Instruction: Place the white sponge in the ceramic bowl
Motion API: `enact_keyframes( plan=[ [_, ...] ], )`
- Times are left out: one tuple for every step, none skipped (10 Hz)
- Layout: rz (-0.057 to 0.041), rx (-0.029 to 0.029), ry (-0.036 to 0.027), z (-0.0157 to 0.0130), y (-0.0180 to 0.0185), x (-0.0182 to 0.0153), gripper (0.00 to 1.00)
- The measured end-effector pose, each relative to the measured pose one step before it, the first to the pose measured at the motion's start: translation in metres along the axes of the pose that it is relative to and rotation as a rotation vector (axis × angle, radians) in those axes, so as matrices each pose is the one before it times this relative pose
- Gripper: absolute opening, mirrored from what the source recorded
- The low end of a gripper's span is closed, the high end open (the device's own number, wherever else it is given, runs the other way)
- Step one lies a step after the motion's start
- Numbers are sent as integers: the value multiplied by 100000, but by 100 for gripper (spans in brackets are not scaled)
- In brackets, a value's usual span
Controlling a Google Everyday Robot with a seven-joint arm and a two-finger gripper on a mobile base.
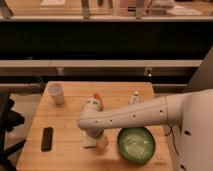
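The white sponge (89,142) lies flat on the wooden table (70,117), just left of the ceramic bowl (136,145). The bowl is dark green with pale swirl marks and stands at the table's front right. My arm reaches in from the right across the table, and its wrist bends down over the sponge. My gripper (96,139) sits low, right at the sponge and partly covering it. I cannot tell whether it is touching the sponge.
A white cup (56,93) stands at the back left. A black remote (46,138) lies at the front left. A white capped tube (134,98) stands at the back right. An orange object lies behind my wrist.
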Motion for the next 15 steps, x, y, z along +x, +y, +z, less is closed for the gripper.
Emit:
enact_keyframes(
  plan=[
    [236, -29, -129, 107, 57, 61, 80],
    [-333, -35, -211, 112, -156, -155, 80],
    [-914, -119, -400, 187, -244, -263, 80],
    [-429, -81, -176, 166, -97, -53, 80],
    [-314, 2, 56, 152, -7, 38, 80],
    [-271, -5, -94, 164, 32, -12, 80],
    [-237, 13, 5, 118, 19, -8, 80],
    [-64, -27, -142, 87, -6, 2, 80],
    [61, -116, -152, 99, 25, 52, 80],
    [-66, -152, -207, 126, -6, -56, 80],
    [-494, -120, -241, 89, -121, -179, 80],
    [-363, 45, -77, 46, -115, -64, 80],
    [-177, -122, -125, 105, -12, -9, 80],
    [-111, -39, -82, 107, -26, -23, 80],
    [-53, -90, 9, 98, -6, 3, 80]
  ],
)
